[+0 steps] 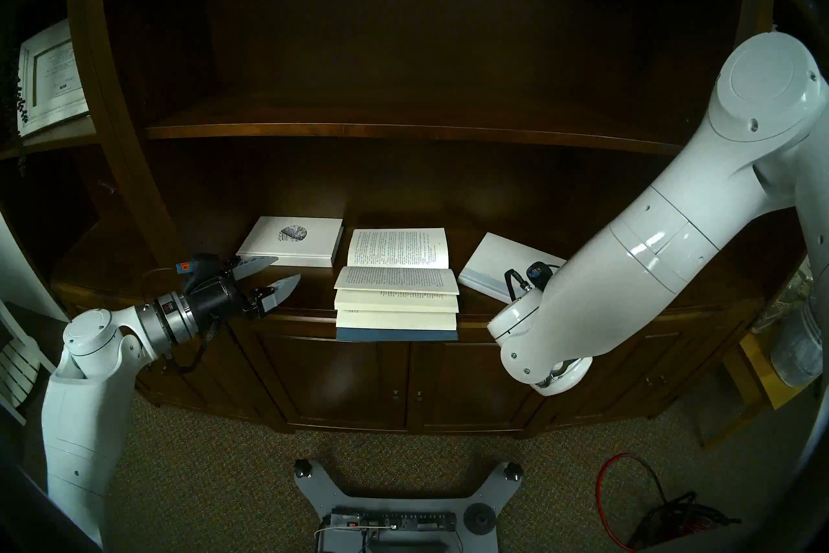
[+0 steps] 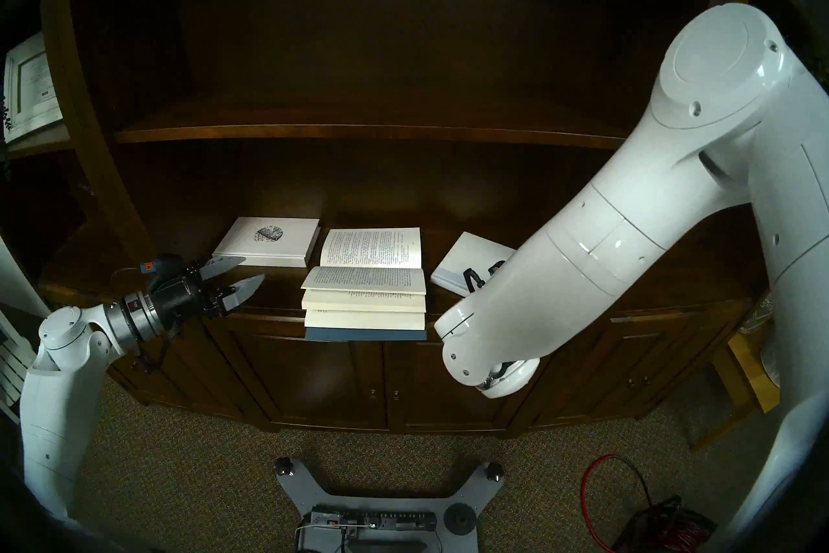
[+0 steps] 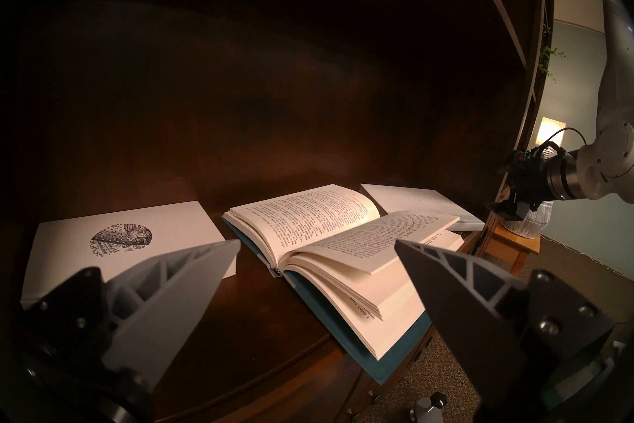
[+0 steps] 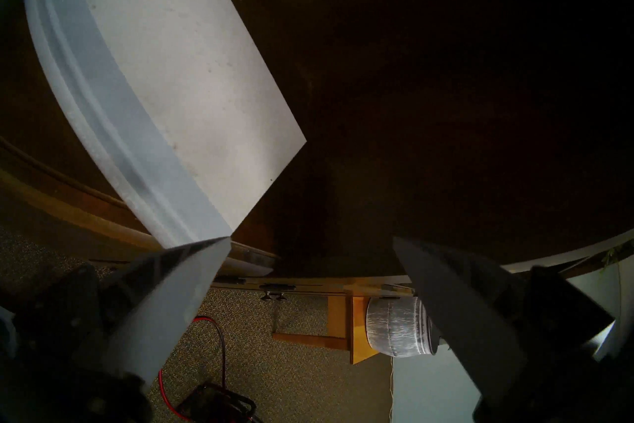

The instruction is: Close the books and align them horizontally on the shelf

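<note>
- Left gripper (image 1: 277, 273): fingers spread, holding nothing, hovering low over the front-left of the shelf (image 1: 309, 296) and pointing rightward toward the books.
- White book with a round engraving on its cover (image 1: 292, 241): closed, lying flat at the back left, just behind the left gripper's upper finger; already squared to the shelf edge.
- Open blue-covered book (image 1: 397, 285): centre of the shelf, just right of the left gripper. Its spine runs left to right, cream pages fanned toward the front, and its blue cover overhangs the shelf's front lip. The left arm is judged the nearer; the raised near leaves face its fingertips, but the right arm going for the white hardback looks like the coming move.
- White hardback with a pale blue spine strip (image 4: 161, 75): closed, right of the open book, skewed at an angle to the shelf edge; it needs straightening.
- Right gripper (image 4: 312, 240): fingers apart, empty, just beside the hardback's near corner at the shelf front.
- Surroundings: pale ribbed pot (image 4: 399, 326) on a small wooden table beyond the right end; red cable (image 1: 628, 489) on the carpet. Nothing lies between either gripper and its book.
</note>
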